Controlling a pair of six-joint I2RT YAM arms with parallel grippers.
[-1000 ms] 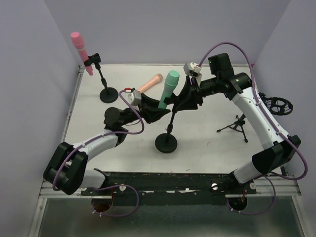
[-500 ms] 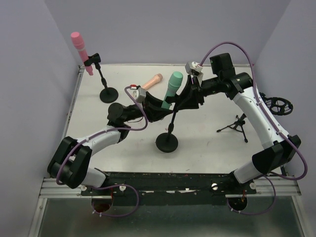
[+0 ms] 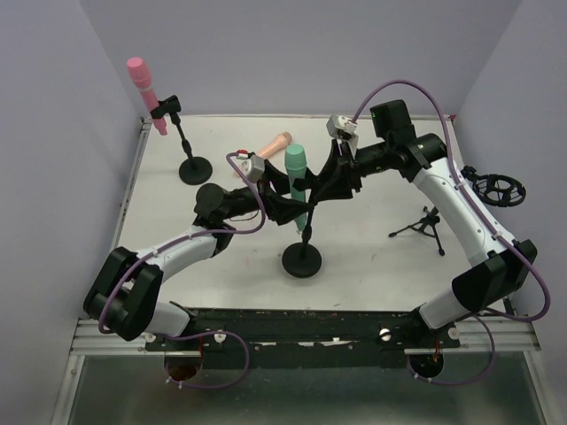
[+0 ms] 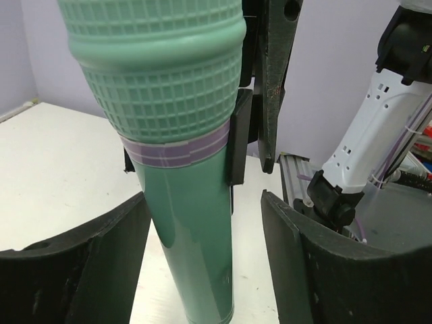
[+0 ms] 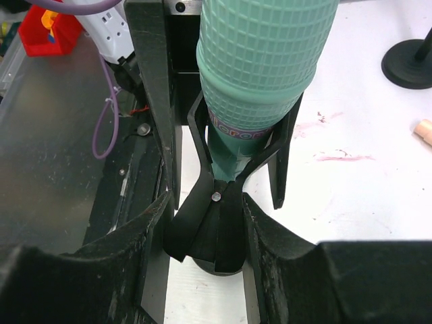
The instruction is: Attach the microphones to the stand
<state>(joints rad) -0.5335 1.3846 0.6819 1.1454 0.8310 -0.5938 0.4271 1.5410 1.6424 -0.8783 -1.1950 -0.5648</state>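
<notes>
centre of the top view: mint microphone (image 3: 296, 177), upright, rounded head on top, seated in the black clip (image 5: 214, 223) of the middle stand (image 3: 303, 261). round base of that stand on the white table (image 3: 372, 266), just below centre.

left gripper (image 3: 282, 202) reaching in from the lower left, level with the microphone's body on its left side. in the left wrist view, dark fingers (image 4: 88, 270) set wide, one at lower left and one at lower right of the frame. mint body between them with a clear gap on the right side only, right up against the left finger. pincer wide, gripping nothing.

right gripper (image 3: 328, 181) reaching in from the upper right, on the microphone's right side. in the right wrist view, fingers (image 5: 138, 256) narrow, apparently one against each flank of the clip's lower part at bottom centre. mint head filling the top centre above them. pincer closed on the clip, not on the microphone itself.

upper left of the top view: pink microphone (image 3: 144, 93), tilted, head uppermost, clipped into the far stand (image 3: 195, 168).

upper centre: peach microphone (image 3: 275, 143), flat on the table, just behind the left arm's wrist.

right of centre: small tripod (image 3: 429, 221), low on the table, well apart from the middle stand.
</notes>
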